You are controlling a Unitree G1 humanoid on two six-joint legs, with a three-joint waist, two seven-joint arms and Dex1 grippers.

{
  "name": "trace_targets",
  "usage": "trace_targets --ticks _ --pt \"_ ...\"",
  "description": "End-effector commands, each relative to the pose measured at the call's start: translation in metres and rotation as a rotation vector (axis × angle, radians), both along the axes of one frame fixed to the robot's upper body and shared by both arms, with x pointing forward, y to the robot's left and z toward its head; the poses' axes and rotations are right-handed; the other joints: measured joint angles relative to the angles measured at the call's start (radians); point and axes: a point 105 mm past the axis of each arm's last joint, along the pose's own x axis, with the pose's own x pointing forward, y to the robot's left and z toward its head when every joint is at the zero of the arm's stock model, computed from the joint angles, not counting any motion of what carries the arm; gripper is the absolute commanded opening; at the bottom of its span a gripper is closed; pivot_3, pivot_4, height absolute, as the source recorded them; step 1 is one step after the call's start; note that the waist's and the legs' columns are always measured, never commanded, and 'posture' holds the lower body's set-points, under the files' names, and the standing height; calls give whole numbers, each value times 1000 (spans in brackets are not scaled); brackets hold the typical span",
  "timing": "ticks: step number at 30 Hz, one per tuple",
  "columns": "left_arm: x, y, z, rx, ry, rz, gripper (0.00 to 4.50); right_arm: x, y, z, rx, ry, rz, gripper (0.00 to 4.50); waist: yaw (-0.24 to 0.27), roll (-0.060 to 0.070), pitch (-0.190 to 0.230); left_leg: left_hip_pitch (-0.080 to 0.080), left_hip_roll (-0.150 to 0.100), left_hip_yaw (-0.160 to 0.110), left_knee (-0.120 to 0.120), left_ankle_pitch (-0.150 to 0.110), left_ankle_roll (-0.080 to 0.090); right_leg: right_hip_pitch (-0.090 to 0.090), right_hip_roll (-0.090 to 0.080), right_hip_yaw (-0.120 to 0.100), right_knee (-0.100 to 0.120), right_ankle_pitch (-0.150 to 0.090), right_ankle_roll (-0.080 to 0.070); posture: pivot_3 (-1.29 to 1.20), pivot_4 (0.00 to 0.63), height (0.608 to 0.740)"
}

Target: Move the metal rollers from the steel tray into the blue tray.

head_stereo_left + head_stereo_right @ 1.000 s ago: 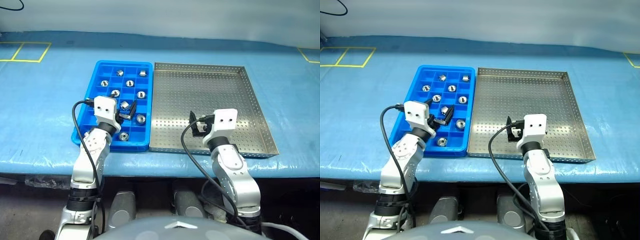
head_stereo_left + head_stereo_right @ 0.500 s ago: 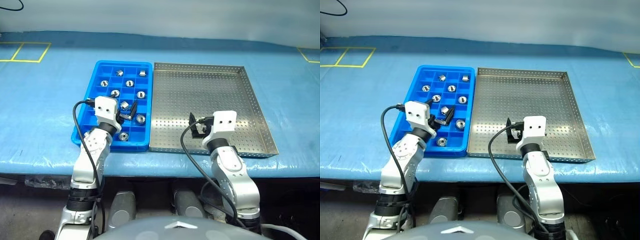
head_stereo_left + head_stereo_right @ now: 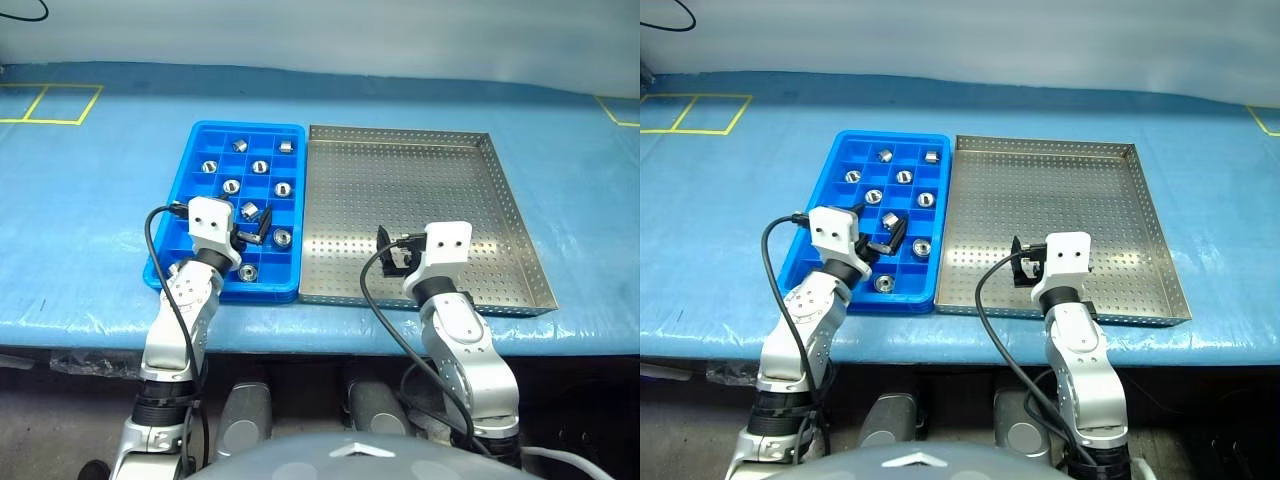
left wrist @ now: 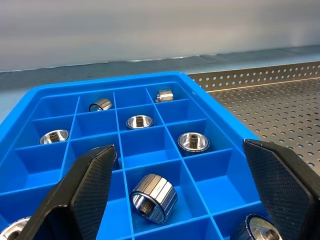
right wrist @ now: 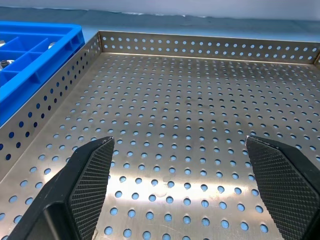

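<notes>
On the blue-covered counter (image 3: 90, 210), the large square perforated steel tray (image 3: 470, 160) lies bare beneath the right pincer (image 5: 190, 187), fingers spread and empty. The left pincer (image 4: 185, 192), likewise apart, hovers over the bright blue compartmented plastic tray (image 3: 170, 225), where the shiny metal rollers (image 4: 154, 197) sit. A careless sweep might dislodge them.

We see the small shiny silver metal rollers (image 3: 259, 167) lying singly in the square compartments of the bright blue plastic grid tray (image 3: 196, 131), which sits edge to edge beside the large, bare, silvery perforated steel tray (image 3: 420, 180).
</notes>
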Motion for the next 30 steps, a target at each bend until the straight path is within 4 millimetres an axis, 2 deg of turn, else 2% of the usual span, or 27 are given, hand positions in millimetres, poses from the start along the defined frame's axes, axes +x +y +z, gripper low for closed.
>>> trace_targets --ticks 1,30 --pt "-1 -2 11 4 -47 0 4500 0 0 10 0 -38 3 4440 0 0 0 0 0 0 0 0 0 0 0 0 0 0 0 -25 150 740" --pt "2 -3 15 2 -60 -3 4500 4 2 12 4 -52 6 4440 0 0 0 0 0 0 0 0 0 0 0 0 0 0 0 -25 150 740"
